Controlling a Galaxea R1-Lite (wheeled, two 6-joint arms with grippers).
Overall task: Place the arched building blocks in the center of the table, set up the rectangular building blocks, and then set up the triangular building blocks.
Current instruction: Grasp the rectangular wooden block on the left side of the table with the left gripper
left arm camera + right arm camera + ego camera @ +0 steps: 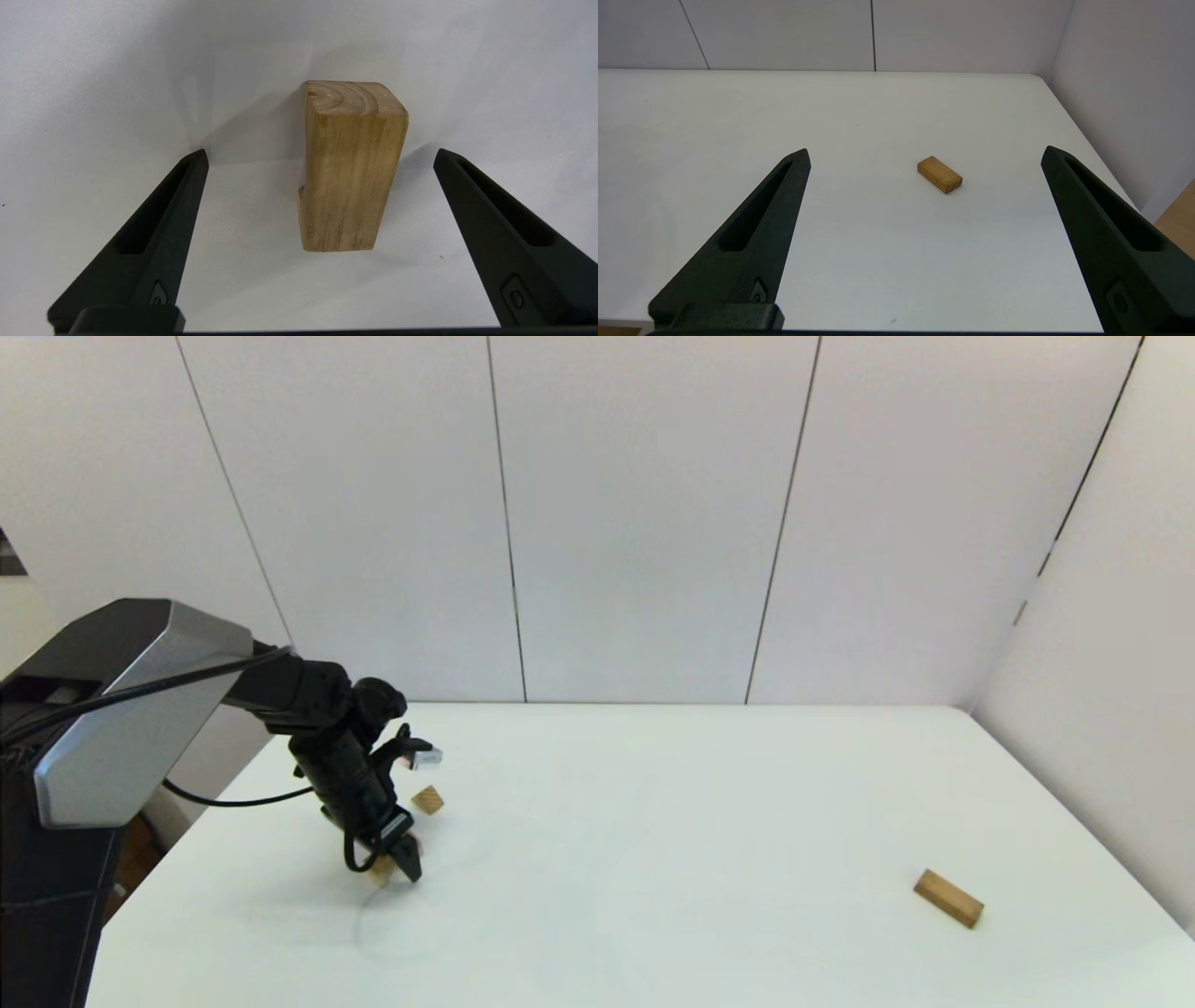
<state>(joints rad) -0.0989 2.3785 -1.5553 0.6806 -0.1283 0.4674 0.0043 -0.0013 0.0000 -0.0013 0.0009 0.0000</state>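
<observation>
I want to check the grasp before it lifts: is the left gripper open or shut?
Open. In the left wrist view the left gripper has its fingers spread wide, with the arched block between them, touching neither.

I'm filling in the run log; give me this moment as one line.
left gripper: open, straddling arched block, not gripping | right gripper: open, parked | rectangular block: lying flat, right side | triangular block: untouched

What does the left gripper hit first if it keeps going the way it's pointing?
Most likely the arched building block: it lies between the open fingers of the left gripper, dead ahead, with the table right under it. Remaining gap is hard to judge.
</observation>
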